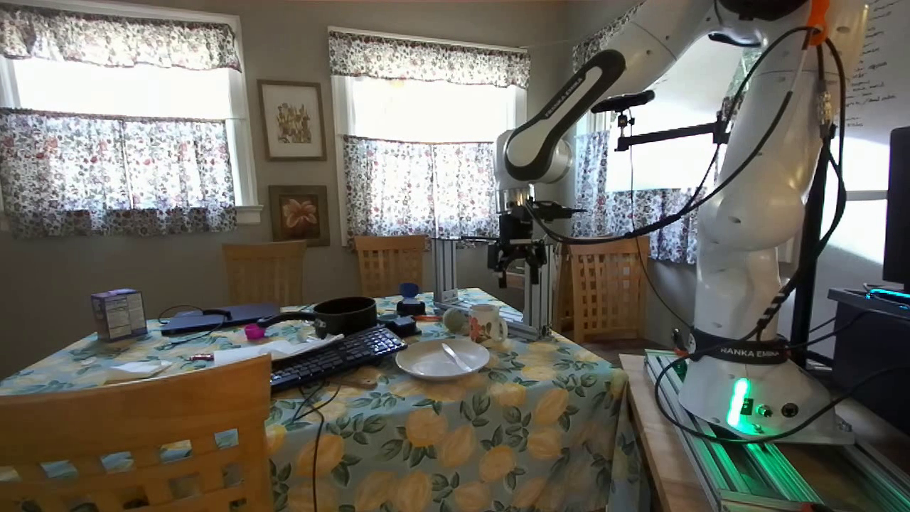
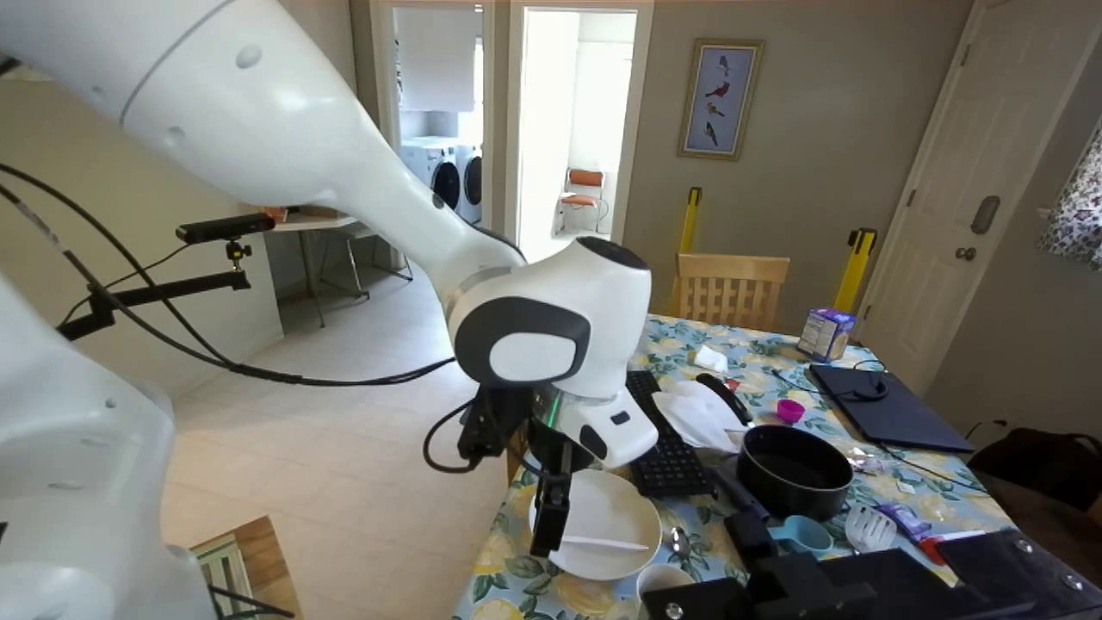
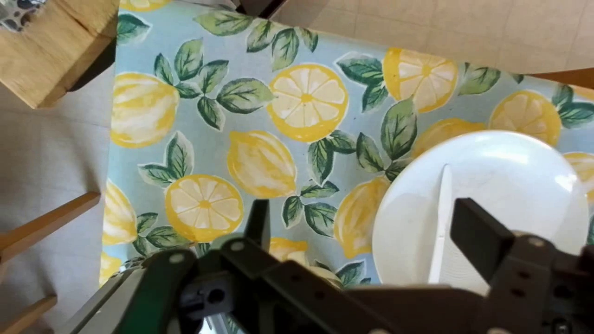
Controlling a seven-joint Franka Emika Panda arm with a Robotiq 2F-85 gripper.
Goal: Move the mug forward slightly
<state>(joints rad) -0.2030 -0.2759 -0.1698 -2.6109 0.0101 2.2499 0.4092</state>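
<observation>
the pincer point(image 1: 520, 276) hangs spread above the desk point(image 1: 561, 370), with the upright mug point(image 1: 485, 321) and the white plate point(image 1: 425, 361) both lower than it.

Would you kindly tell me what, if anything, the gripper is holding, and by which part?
Nothing is held: the gripper hangs open and empty, and the mug stands apart, lower down.

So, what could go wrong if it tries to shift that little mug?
The open gripper is up higher than the mug, so lowering it off line might tip the mug over. The plate sits close by: a stray push could knock it and the white knife lying on it. A metal post also stands near the mug, and the gripper might catch it.
</observation>
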